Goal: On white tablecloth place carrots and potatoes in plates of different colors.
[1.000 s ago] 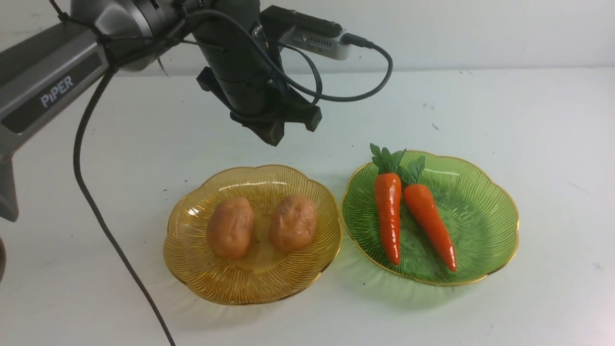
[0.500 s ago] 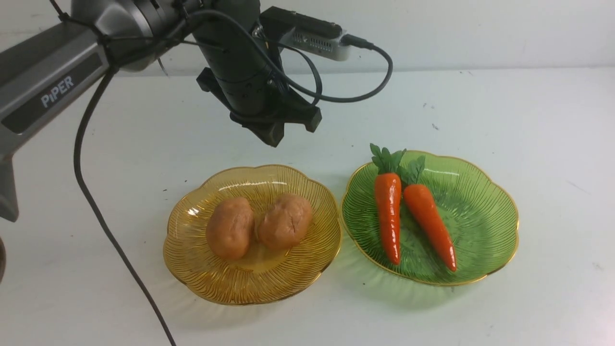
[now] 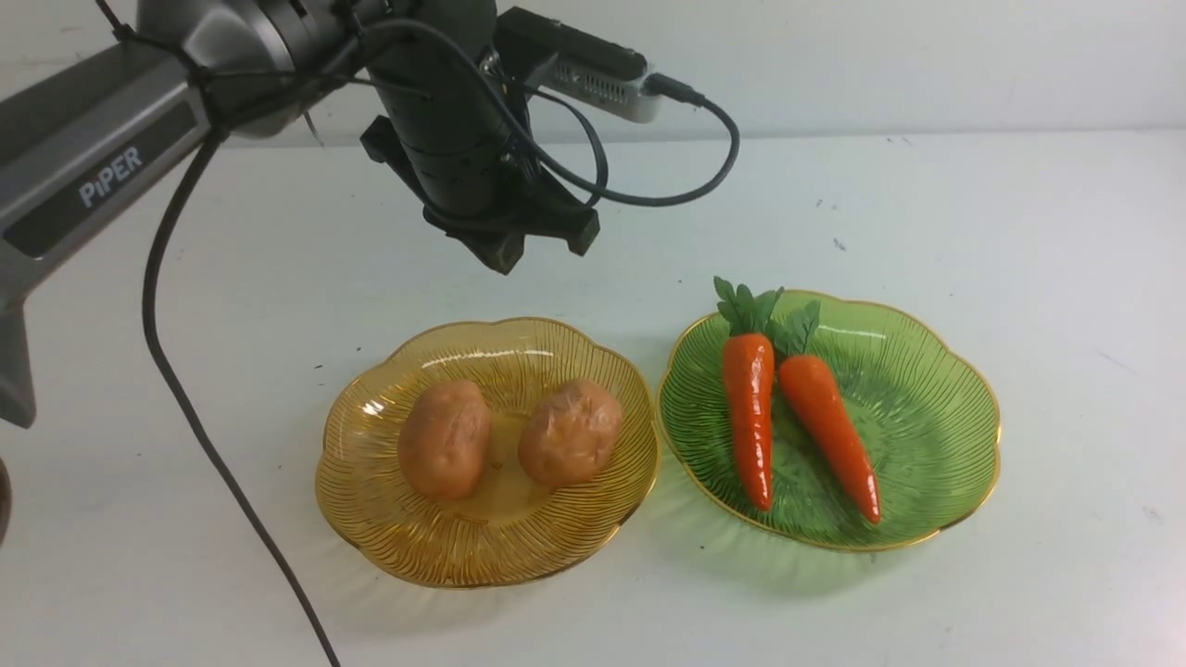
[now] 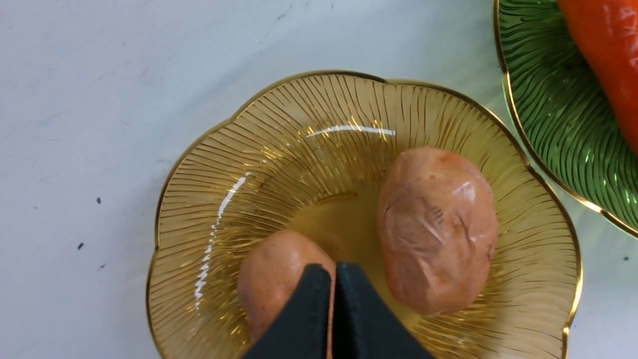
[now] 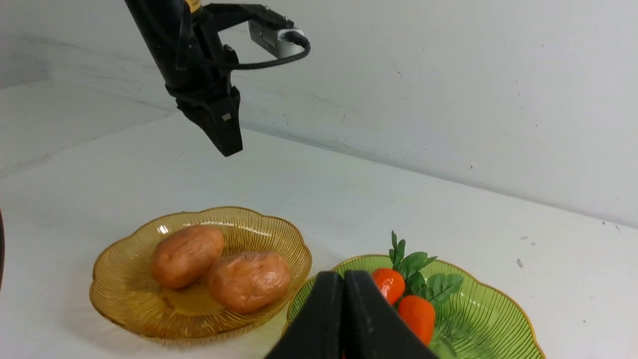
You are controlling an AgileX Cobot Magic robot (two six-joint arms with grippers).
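Amber-yellow plate [image 3: 371,519] is sitting on the white tablecloth [image 3: 927,213], holding both potatoes [image 3: 446,438] side by side; just beside it, the green plate [image 3: 936,417] is carrying the two carrots [image 3: 749,417], leafy tops pointing away from the robot; the left gripper [image 3: 505,257] is hanging above the yellow plate, fingers pressed together and gripping nothing; the right gripper [image 5: 344,299] is hovering near the green plate, fingers likewise pressed together.

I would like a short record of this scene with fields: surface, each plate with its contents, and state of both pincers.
surface: white tablecloth
amber-yellow ribbed plastic plate: two tan lumpy toy potatoes, apart
green ribbed plastic plate: two glossy orange toy carrots, leafy tops touching
left pincer: shut, empty, above the amber plate's far side
right pincer: shut, empty
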